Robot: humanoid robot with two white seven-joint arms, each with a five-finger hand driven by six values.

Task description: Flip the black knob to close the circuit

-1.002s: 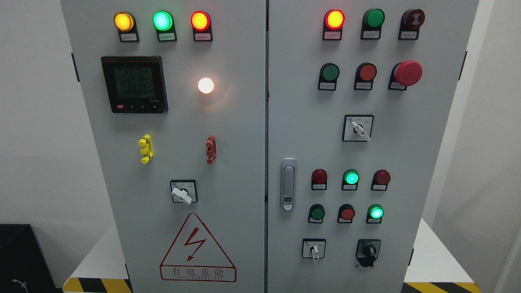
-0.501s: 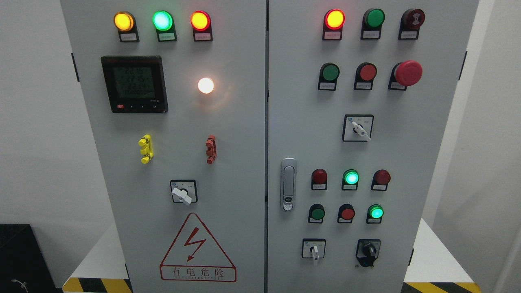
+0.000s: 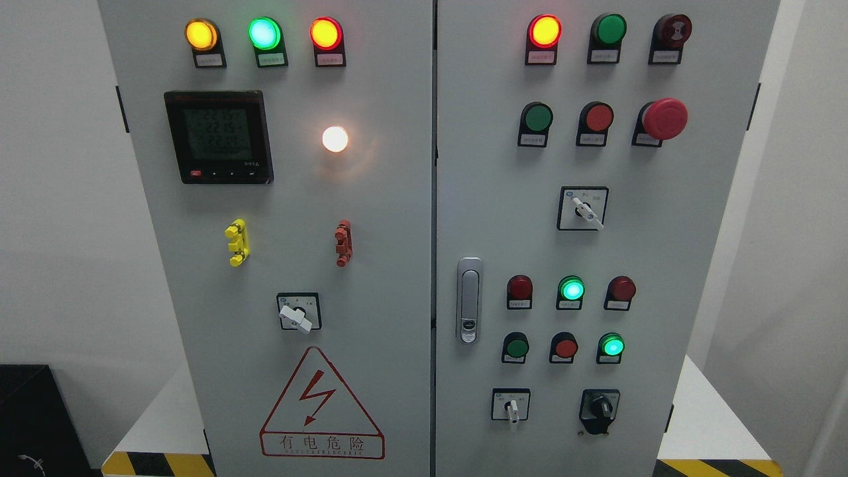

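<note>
A grey control cabinet with two doors fills the head view. The black knob sits on a black plate at the lower right of the right door, its handle pointing roughly downward. To its left is a white-handled selector switch. Neither of my hands nor any arm shows in the picture.
The right door also carries a silver door latch, a red mushroom stop button, another selector switch and several lamps and buttons. The left door has a meter display, a white-handled switch and a red electric hazard sign.
</note>
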